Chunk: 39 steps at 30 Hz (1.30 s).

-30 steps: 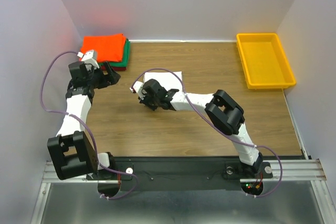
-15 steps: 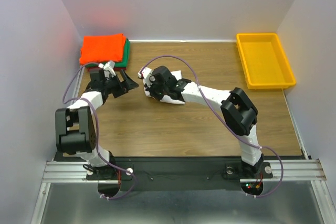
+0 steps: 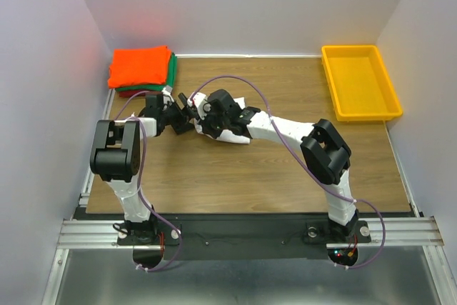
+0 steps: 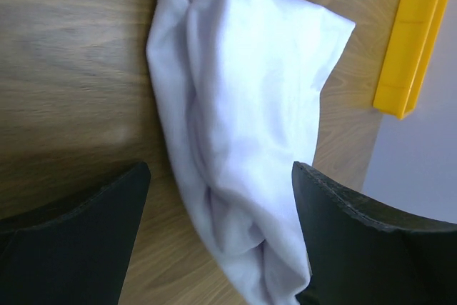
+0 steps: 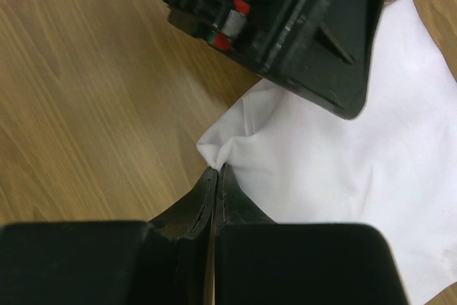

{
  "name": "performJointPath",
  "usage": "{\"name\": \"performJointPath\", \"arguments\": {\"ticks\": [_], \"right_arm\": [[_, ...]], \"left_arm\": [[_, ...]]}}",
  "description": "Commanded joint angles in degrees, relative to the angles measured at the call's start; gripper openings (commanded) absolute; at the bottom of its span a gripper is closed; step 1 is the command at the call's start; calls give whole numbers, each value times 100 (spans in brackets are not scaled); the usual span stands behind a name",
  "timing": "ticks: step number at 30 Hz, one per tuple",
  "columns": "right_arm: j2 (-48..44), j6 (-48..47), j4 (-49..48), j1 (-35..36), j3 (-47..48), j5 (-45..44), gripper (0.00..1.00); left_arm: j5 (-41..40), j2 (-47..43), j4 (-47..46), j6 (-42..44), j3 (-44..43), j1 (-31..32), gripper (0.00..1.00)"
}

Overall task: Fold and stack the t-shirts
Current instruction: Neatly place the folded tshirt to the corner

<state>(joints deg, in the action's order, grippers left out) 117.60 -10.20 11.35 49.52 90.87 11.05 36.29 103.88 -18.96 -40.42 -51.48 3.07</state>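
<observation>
A folded white t-shirt (image 3: pixel 234 136) lies mid-table, mostly hidden under my right arm. My right gripper (image 3: pixel 203 119) is shut on a pinched corner of it (image 5: pixel 218 153) a little above the table. My left gripper (image 3: pixel 186 111) is open, just left of the right one. In the left wrist view its fingers (image 4: pixel 78 237) straddle the bunched end of the white t-shirt (image 4: pixel 243 105). The left gripper (image 5: pixel 300 26) also shows in the right wrist view, right above the pinched corner. The folded orange t-shirt (image 3: pixel 141 67) tops a stack on the green one (image 3: pixel 171 76) and the dark red one (image 3: pixel 127 93), at the back left.
A yellow plastic tray (image 3: pixel 359 80) stands at the back right; its edge shows in the left wrist view (image 4: pixel 414 33). White walls close the table on the left, back and right. The two grippers are very close together.
My left gripper has swung right from beside the stack to the white t-shirt's left end. My right gripper rose a little, then held still.
</observation>
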Motion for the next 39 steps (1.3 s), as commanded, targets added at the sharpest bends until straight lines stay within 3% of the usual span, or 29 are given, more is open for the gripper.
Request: {"name": "performJointPath", "arguments": {"ticks": [1, 18, 29, 33, 39], "right_arm": [[-71, 167, -125, -12, 97, 231, 1], [159, 914, -362, -82, 766, -648, 0], [-97, 1301, -397, -91, 572, -322, 1], [-123, 1240, -397, -100, 669, -813, 1], [-246, 1090, -397, -197, 564, -956, 1]], "left_arm": [[-193, 238, -301, -466, -143, 263, 93], [-1563, 274, -301, -932, -46, 677, 83], [-1538, 572, -442, -1011, -344, 730, 76], [-1546, 459, -354, -1090, -292, 818, 77], [-2020, -24, 269, -530, -213, 722, 87]]}}
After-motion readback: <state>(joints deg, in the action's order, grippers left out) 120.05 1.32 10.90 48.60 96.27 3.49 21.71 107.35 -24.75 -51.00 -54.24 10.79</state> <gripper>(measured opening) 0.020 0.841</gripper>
